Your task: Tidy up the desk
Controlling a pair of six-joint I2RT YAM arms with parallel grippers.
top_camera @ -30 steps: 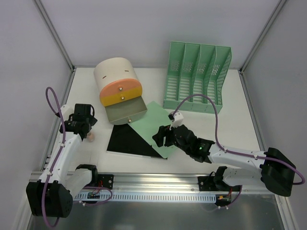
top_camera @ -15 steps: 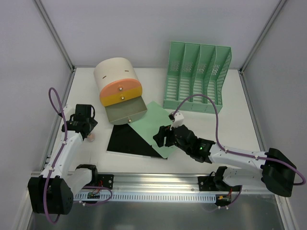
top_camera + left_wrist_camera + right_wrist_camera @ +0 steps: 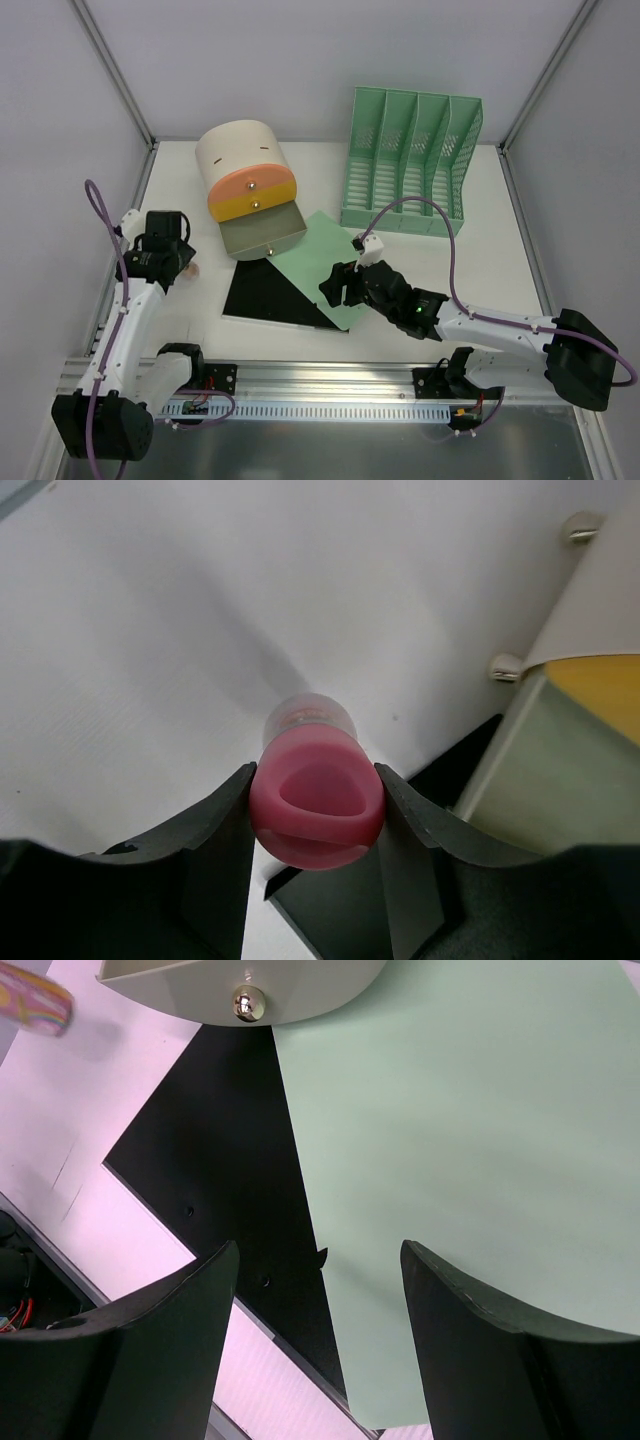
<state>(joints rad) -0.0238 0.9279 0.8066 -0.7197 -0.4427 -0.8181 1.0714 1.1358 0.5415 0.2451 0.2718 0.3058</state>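
White bench with its long axis running 9 to 3 o'clock, left fingers closed on pink tube at 9 o'clock, right fingers open above green sheet

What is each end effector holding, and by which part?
Left end effector: small pink cylinder, pinched at the sides of its near end. Right end effector: nothing, jaws open.

One drawer unit is counted, three drawers on it, plus one mint file rack with four slots. Two sheets: one black sheet, one green sheet. One pink-capped tube, probably glue.
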